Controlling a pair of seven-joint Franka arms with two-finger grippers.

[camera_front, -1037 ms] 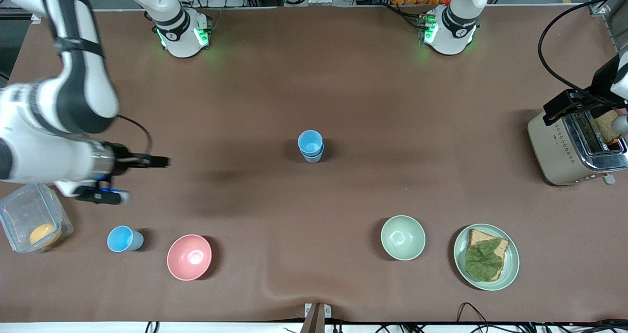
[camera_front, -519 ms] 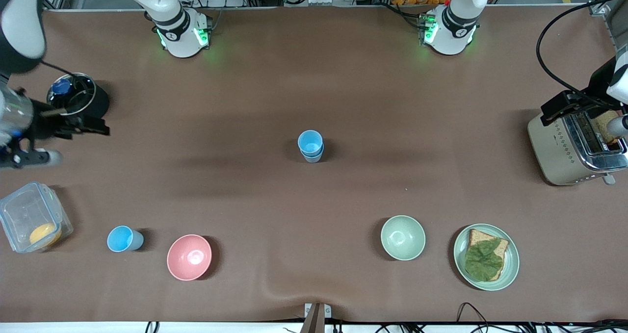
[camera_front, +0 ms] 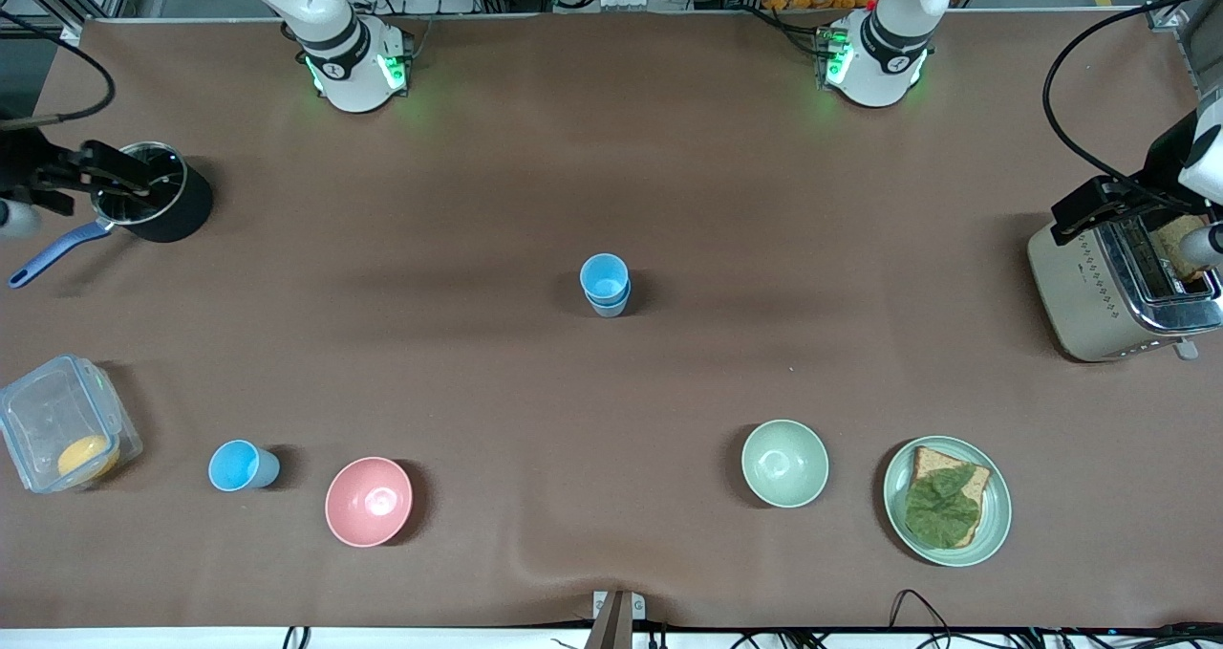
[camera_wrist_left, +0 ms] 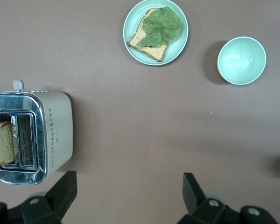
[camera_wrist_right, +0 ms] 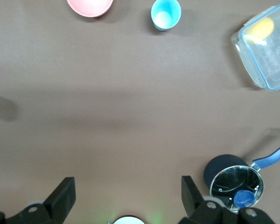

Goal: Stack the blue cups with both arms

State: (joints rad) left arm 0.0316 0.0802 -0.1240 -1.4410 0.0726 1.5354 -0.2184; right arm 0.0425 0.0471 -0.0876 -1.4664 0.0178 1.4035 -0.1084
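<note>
Two blue cups [camera_front: 604, 286] stand nested upright in the middle of the table. A third blue cup [camera_front: 242, 465] stands alone beside the pink bowl [camera_front: 369, 501], toward the right arm's end; it also shows in the right wrist view [camera_wrist_right: 165, 14]. My right gripper [camera_front: 119, 179] is open and empty, up over the black pot [camera_front: 158, 195]; its jaws [camera_wrist_right: 126, 189] stand wide apart. My left gripper [camera_front: 1089, 214] is open and empty over the toaster [camera_front: 1118, 291]; its jaws [camera_wrist_left: 129, 184] stand wide apart over bare table.
A clear lidded box [camera_front: 62, 434] with something orange in it sits near the lone cup. A pale green bowl [camera_front: 784, 463] and a plate [camera_front: 994, 515] with bread and lettuce sit toward the left arm's end. A bread slice stands in the toaster [camera_wrist_left: 46, 135].
My right arm has drawn back from over the table near the lone cup toward its end and now hangs over the pot. The left arm and the cups have not moved.
</note>
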